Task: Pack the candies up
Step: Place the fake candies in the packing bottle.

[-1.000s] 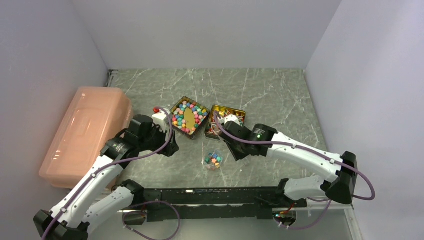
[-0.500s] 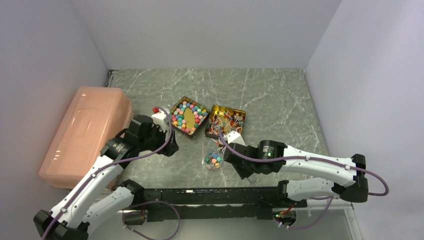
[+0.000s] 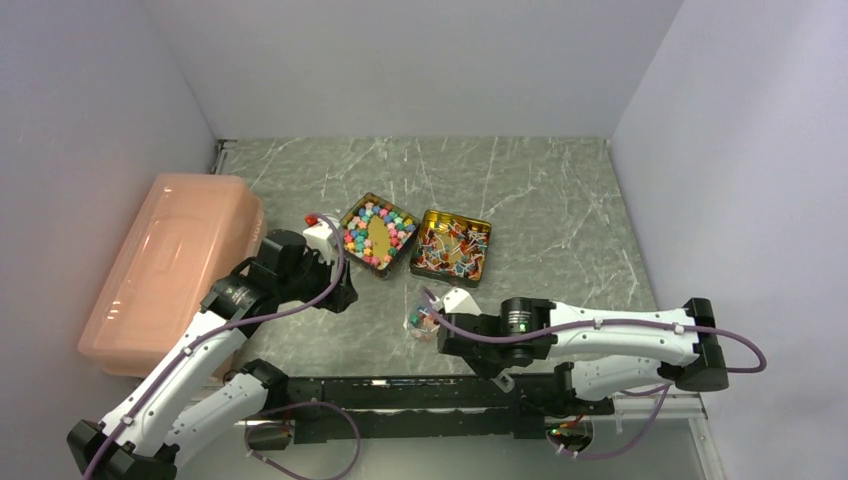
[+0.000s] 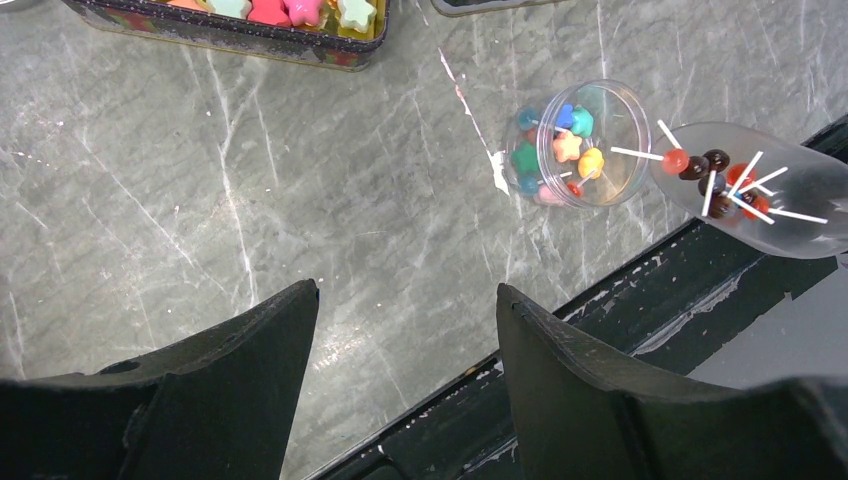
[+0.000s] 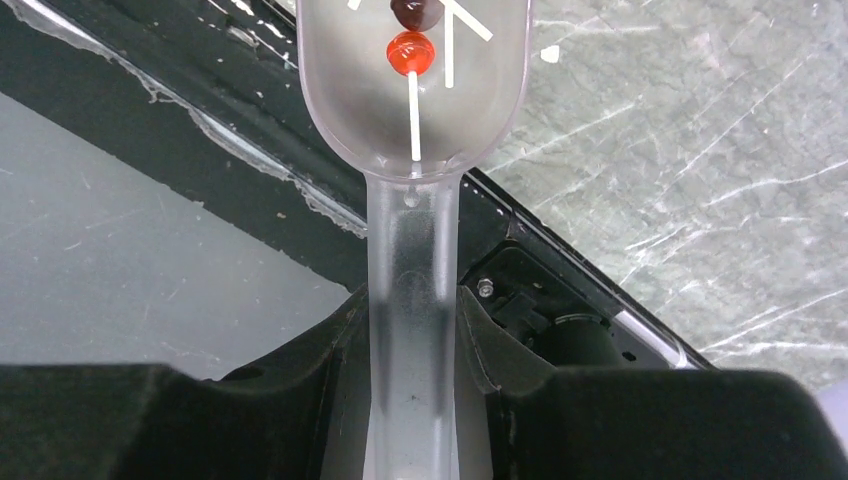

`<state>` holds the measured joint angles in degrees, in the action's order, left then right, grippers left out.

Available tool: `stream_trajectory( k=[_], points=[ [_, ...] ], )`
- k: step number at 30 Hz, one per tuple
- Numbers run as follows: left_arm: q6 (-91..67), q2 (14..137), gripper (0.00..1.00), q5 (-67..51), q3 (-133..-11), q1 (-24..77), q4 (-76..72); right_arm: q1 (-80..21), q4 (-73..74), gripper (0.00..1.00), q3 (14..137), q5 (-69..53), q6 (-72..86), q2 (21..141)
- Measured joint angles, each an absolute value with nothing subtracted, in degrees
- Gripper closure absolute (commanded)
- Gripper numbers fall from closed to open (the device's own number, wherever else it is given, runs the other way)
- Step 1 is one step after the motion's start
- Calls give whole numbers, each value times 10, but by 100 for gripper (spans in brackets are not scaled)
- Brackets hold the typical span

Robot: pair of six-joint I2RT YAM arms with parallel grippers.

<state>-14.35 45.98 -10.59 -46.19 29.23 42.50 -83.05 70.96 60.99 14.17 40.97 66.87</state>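
Note:
My right gripper (image 5: 413,345) is shut on the handle of a clear plastic scoop (image 5: 413,80). The scoop holds a few small red and dark candies on white sticks (image 4: 715,170). Its tip hangs just right of a small clear jar (image 4: 580,145) that is open and partly filled with star-shaped candies. In the top view the scoop (image 3: 457,299) is next to the jar (image 3: 424,321). My left gripper (image 4: 405,300) is open and empty above the table, left of the jar. Two gold tins hold more candies: stars (image 3: 378,235) and stick candies (image 3: 452,245).
A large pink lidded box (image 3: 170,270) lies along the left wall. A small red and white thing (image 3: 316,222) sits beside the star tin. The black base rail (image 3: 400,390) runs along the near table edge, close under the scoop.
My right arm has drawn back from the right-hand tin toward the near edge, carrying the loaded scoop to the jar. The left arm has not moved.

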Motion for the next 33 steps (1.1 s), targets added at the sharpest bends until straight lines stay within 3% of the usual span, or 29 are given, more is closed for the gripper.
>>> stream_trajectory(
  k=[12,33],
  points=[
    [-144,455,28,-106,-462,292,425,-820,745,100,626,117,407,728],
    [-145,425,27,-106,-462,292,425,-701,811,100,736,21,277,829]
  ],
)
